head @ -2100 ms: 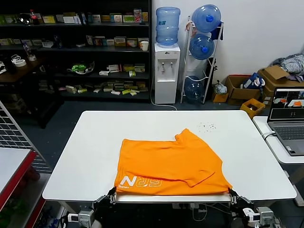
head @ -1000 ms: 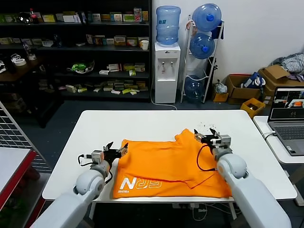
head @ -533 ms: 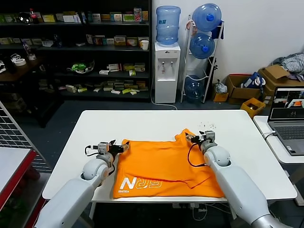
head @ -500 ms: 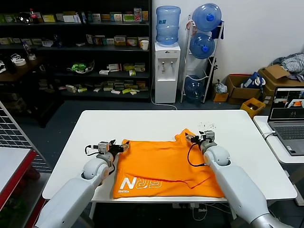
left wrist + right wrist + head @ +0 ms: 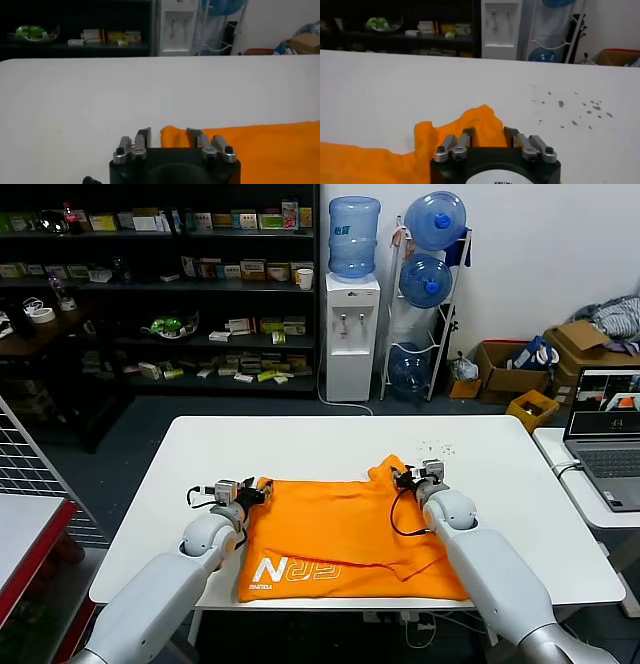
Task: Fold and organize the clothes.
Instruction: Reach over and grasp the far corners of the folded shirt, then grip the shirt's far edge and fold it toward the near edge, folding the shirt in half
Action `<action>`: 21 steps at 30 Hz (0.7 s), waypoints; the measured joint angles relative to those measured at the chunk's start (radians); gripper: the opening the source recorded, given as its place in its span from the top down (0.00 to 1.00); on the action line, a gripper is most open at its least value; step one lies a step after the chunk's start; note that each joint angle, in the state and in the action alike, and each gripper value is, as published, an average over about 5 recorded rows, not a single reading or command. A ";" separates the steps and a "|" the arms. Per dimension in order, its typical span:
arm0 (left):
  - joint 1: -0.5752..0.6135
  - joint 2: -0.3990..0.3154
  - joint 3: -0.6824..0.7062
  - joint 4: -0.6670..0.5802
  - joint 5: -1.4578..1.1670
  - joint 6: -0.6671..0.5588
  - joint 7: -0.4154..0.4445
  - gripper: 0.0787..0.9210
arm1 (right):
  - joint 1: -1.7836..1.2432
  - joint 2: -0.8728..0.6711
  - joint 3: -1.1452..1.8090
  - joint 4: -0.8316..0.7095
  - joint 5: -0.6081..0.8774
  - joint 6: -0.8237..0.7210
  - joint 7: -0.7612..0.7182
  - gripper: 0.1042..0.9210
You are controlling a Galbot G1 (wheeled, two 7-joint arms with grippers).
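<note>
Bright, even overhead light, faint shadows; wrist views slightly soft, shelves dim.

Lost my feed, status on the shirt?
Left gripper at T-shirt's far left corner; right gripper at its far right corner. Shirt flat on table. Nothing in the way.

The right gripper [image 5: 487, 134] is sitting low over the white table [image 5: 395, 85], its metal fingers [image 5: 465, 137] standing on both sides of a raised fold of the bright orange cotton T-shirt [image 5: 480, 122]. Small brown specks [image 5: 570, 112] are lying nearby.
</note>
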 measured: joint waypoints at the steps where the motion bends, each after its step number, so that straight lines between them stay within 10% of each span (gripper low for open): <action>1: -0.001 -0.001 0.002 0.002 0.001 -0.002 0.001 0.55 | 0.000 0.000 0.000 0.000 0.000 0.001 -0.001 0.71; 10: -0.003 -0.011 0.009 0.009 0.012 -0.026 -0.003 0.86 | -0.008 -0.005 0.001 0.011 -0.003 0.023 -0.008 0.97; 21: 0.023 0.004 -0.012 -0.049 0.013 -0.044 -0.031 0.98 | -0.066 -0.056 0.029 0.128 0.025 0.041 0.021 0.98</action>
